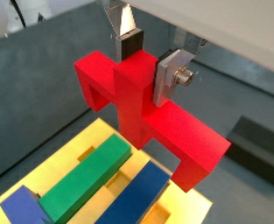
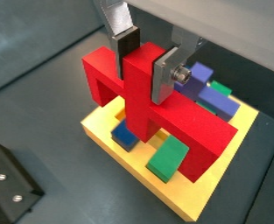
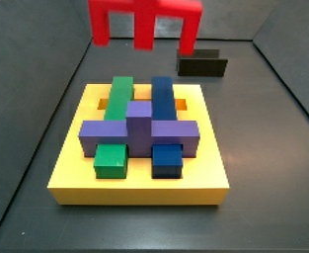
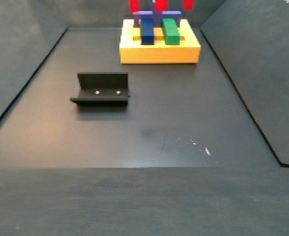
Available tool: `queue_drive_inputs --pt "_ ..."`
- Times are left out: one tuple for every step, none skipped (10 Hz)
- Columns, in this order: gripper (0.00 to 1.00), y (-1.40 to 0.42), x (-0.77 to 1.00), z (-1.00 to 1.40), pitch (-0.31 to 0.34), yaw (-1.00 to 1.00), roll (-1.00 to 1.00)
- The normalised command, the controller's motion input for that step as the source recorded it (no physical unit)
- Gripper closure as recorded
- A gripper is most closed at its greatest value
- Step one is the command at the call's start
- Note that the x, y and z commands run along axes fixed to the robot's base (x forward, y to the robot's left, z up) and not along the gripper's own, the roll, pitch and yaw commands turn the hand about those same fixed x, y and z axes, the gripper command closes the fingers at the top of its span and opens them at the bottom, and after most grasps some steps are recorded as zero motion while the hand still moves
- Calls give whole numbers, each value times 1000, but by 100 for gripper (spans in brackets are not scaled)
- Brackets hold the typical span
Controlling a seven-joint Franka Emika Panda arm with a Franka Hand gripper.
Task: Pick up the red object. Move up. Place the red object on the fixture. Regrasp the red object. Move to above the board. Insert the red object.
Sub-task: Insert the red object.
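- The pincer is gripping the red object by its central stem, one silver finger pressing each side, as both wrist views are showing.
- The red object is hanging in the air above the board, not touching it; its crossbar is lying level and its two short legs are pointing down.
- In a side view the red object is showing at the upper edge, over the far end of the board, with the pincer itself out of that picture.
- The board is carrying a green bar and a blue bar lying side by side, with a purple block crossing them and orange slots peeking out beside the bars.
- The fixture is sitting empty on the table, well apart from the board.
- In the other side view the fixture is standing in front of the board, nearer the camera.
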Motion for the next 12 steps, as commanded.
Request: queue_drive_inputs --pt "100 -160 -243 -800 -201 0 -30" --pt "100 -86 -57 -400 -116 0 0" --pt "100 -186 0 -49 0 97 0" --pt "100 -369 9 -117 -17 203 4" --pt "100 -403 251 0 -29 146 9" --pt "100 -389 523 0 -23 66 39" --pt "100 -240 374 -137 -49 86 84" --pt "100 -171 311 -274 -81 66 114" --pt "100 -46 160 -406 -97 0 163" --pt "100 0 -17 -326 -101 0 150" --pt "100 0 -309 -129 -113 0 84" --pt "100 0 -360 0 -153 0 23"
